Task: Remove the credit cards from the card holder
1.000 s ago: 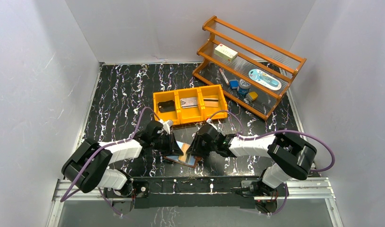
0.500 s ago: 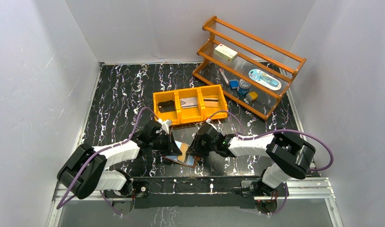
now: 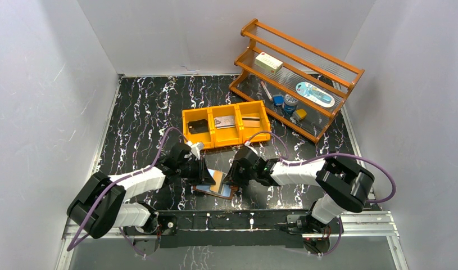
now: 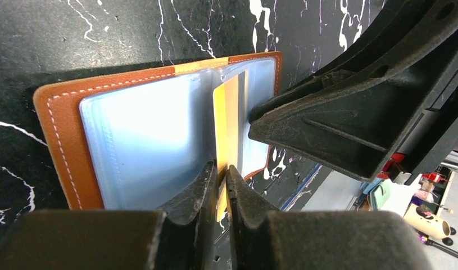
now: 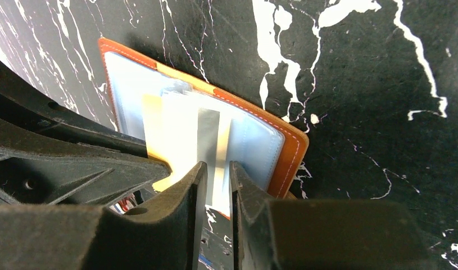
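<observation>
The brown card holder [image 3: 214, 189] lies open on the table between both arms, with its pale blue sleeves [image 4: 142, 140] facing up. A yellow-tan credit card [image 4: 227, 118] stands up out of the sleeves. My left gripper [image 4: 221, 170] is shut on this card's near edge. My right gripper [image 5: 218, 166] comes in from the other side and is narrowly open. It straddles a pale sleeve with a grey strip [image 5: 207, 135]. In the top view the two grippers, left [image 3: 206, 174] and right [image 3: 229, 180], almost touch over the holder.
An orange three-compartment bin [image 3: 226, 144] sits just beyond the holder with a dark item [image 3: 197, 126], a grey card [image 3: 225, 121] and another card [image 3: 250, 120] inside. A wooden rack [image 3: 333, 64] with small items stands at the back right. White walls enclose the table.
The right jaws have narrowed around the sleeve. The left arm has edged slightly left, still holding the yellow card. The holder has barely moved.
</observation>
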`<state>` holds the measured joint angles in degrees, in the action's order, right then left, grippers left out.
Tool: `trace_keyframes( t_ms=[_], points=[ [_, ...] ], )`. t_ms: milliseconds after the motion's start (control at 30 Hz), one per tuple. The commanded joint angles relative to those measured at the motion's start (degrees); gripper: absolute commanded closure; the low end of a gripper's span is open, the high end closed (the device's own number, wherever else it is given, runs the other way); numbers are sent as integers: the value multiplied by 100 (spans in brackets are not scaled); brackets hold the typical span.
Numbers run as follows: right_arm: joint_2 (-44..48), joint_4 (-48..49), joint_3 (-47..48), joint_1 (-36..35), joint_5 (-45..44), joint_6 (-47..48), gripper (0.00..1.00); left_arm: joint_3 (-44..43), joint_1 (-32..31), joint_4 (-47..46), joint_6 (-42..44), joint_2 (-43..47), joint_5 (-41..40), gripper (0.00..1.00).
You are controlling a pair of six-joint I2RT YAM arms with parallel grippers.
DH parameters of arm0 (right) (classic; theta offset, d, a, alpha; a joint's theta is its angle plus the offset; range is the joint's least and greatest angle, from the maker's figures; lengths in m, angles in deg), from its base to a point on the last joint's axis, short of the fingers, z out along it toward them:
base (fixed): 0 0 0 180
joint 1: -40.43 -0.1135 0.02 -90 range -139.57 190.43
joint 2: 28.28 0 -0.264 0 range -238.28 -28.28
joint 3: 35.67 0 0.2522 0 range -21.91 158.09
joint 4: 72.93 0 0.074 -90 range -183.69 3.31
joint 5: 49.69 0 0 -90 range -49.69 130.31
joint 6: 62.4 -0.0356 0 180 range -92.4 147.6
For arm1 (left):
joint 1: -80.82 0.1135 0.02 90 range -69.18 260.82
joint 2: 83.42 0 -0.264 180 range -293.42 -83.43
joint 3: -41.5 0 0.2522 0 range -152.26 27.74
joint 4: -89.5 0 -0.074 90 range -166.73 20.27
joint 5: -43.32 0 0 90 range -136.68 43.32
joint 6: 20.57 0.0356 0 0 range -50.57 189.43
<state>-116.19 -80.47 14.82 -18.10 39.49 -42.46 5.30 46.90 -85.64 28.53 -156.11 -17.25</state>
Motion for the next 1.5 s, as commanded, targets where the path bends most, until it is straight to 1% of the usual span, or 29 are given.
trace_keyframes(
  t_ms=[0,133,400,567,767,900,967,1000,1100,1167,1267,1367,1467],
  points=[
    [-173,-573,58,26,-287,212,70,-139,19,-101,83,137,372,93],
    [-165,-625,57,28,-310,212,70,-228,18,249,183,222,43,100],
    [-113,-704,79,37,-392,253,69,-456,39,1085,486,533,-599,100],
    [-112,-776,177,51,-410,353,69,-543,41,1429,613,733,-867,100],
    [115,-736,494,72,-257,797,67,-483,39,1286,529,788,-683,100],
    [231,-504,841,69,194,1286,66,-442,42,1130,435,784,-566,100],
    [199,-364,980,69,456,1360,65,-416,42,1063,384,798,-549,100],
    [161,-133,991,69,618,1341,64,-404,40,1024,363,800,-527,100],
    [-102,245,1002,69,917,1167,64,-384,34,956,307,798,-479,100],
    [-334,194,1083,74,926,1089,64,-361,42,950,285,810,-467,100],
    [-556,-183,1113,73,681,985,64,-329,42,979,263,892,-466,100],
    [-476,-255,810,69,431,793,64,-280,40,953,235,920,-450,100],
    [-416,-234,513,69,249,681,64,-265,38,871,271,811,-340,95]
  ],
)
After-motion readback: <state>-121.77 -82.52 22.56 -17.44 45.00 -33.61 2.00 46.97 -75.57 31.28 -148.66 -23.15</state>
